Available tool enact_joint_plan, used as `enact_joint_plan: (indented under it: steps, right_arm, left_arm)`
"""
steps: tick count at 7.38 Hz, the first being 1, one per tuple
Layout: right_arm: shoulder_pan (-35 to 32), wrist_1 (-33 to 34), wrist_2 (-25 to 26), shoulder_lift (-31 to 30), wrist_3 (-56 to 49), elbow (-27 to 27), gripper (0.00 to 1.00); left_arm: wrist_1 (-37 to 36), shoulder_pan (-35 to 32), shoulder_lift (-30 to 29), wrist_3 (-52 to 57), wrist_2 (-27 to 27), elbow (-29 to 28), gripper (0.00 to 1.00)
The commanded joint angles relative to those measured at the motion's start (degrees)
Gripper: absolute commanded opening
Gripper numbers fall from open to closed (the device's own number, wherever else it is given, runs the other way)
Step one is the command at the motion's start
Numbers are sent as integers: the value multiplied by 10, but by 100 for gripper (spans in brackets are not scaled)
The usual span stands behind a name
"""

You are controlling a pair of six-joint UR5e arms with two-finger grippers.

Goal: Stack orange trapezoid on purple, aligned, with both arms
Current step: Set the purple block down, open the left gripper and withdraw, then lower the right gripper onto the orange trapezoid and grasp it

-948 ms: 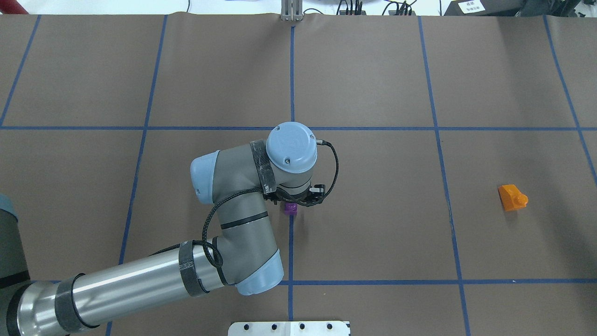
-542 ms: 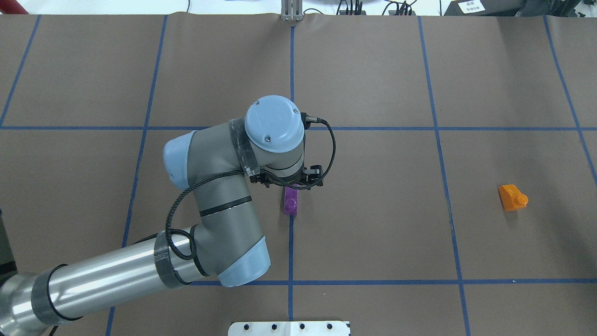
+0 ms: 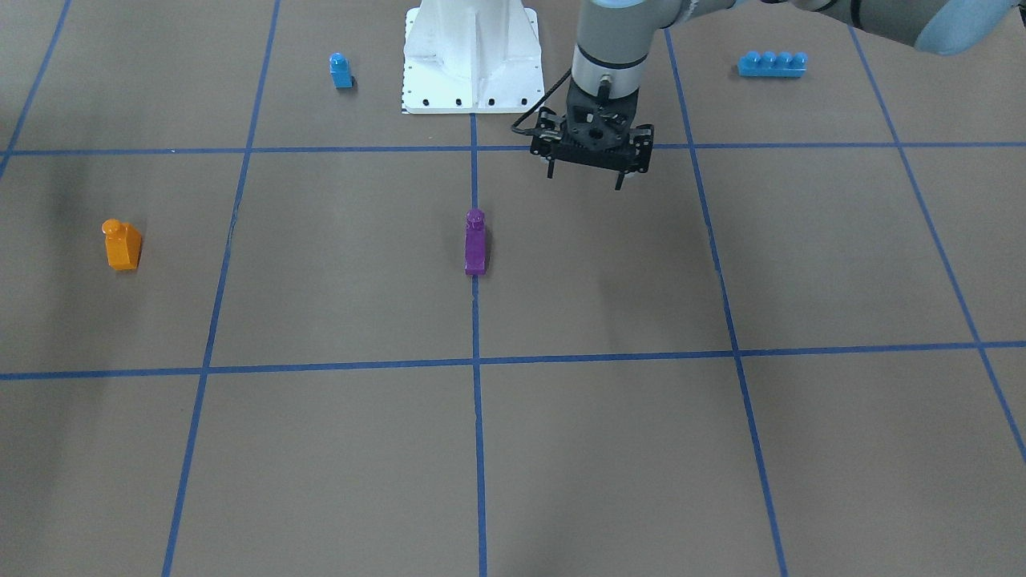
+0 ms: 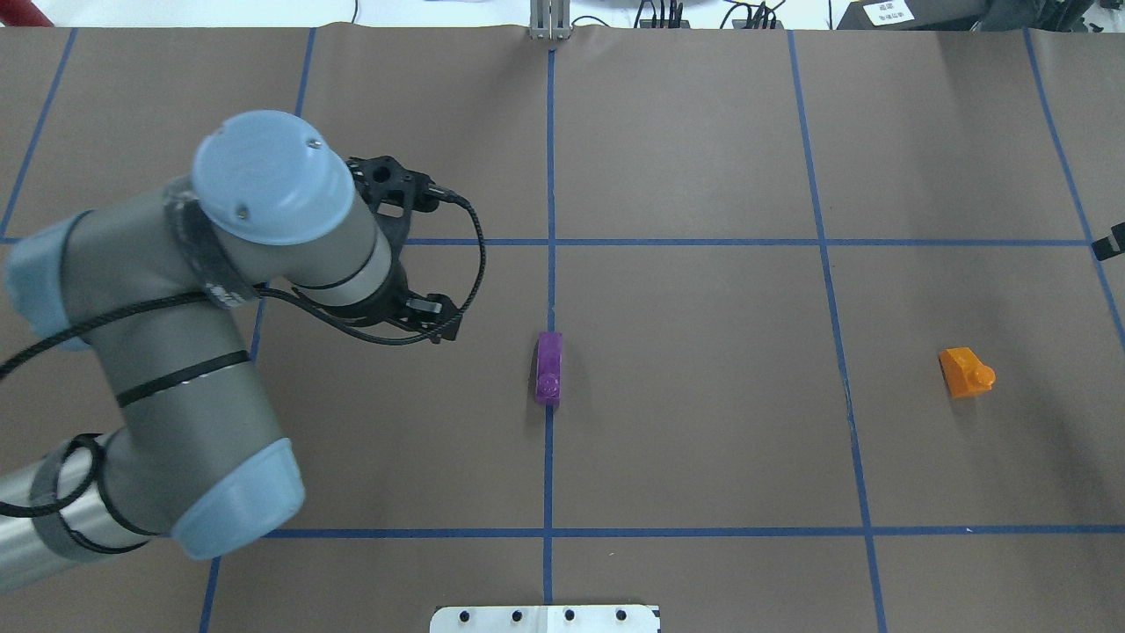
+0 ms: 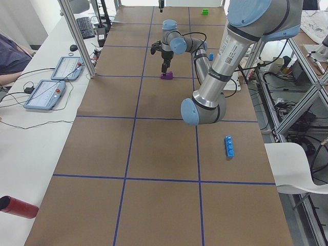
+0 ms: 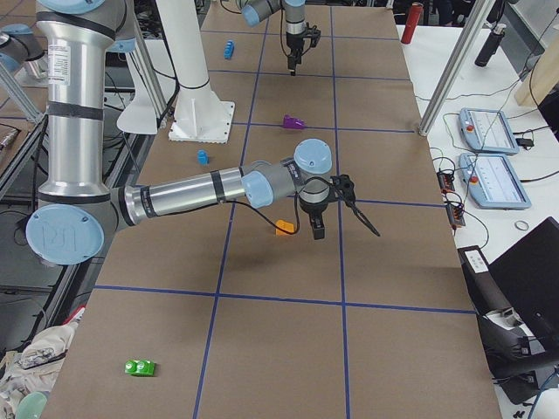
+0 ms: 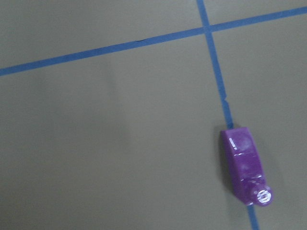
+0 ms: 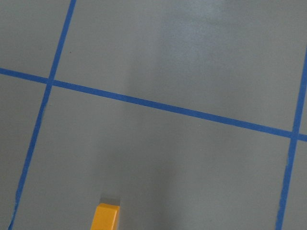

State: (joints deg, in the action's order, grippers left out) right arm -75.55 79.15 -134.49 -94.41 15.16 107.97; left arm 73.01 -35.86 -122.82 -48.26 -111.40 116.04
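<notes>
The purple block lies alone on the centre blue tape line, its stud at the end nearer the robot; it also shows in the front view and the left wrist view. My left gripper is open and empty, raised above the table and off to the block's left-arm side; in the overhead view it sits under the wrist. The orange trapezoid stands far to the right, free. My right gripper hovers close beside it; I cannot tell if it is open. The right wrist view shows only the trapezoid's edge.
A small blue single-stud block and a long blue four-stud brick lie near the white robot base. A green block lies at the table's right end. Blue tape lines grid the brown table cover.
My left gripper has let go of the purple block, risen and swung away to the left. The purple block stays on the tape line. The orange trapezoid has not moved.
</notes>
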Motion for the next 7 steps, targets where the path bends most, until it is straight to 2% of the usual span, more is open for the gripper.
enact_joint_plan:
  steps: [1, 2, 3, 4, 5, 7]
  right_arm:
    - [54, -26, 4, 2, 109, 16, 100]
    - [102, -44, 25, 3, 198, 26, 100]
    - [153, -104, 80, -10, 268, 19, 100]
    - [196, -182, 116, -25, 325, -4, 100]
    - [214, -229, 121, -27, 357, -34, 100]
    - [243, -233, 145, -36, 367, -43, 99]
  left_arm:
    - [-6, -106, 99, 159, -105, 53, 99]
    - [-5, -136, 142, 215, -120, 69, 99]
    - [-5, -139, 153, 225, -119, 72, 99]
    - [-5, -137, 153, 220, -119, 69, 99]
    - [-4, -137, 153, 220, -118, 67, 99]
    - [-4, -136, 152, 218, -119, 67, 99]
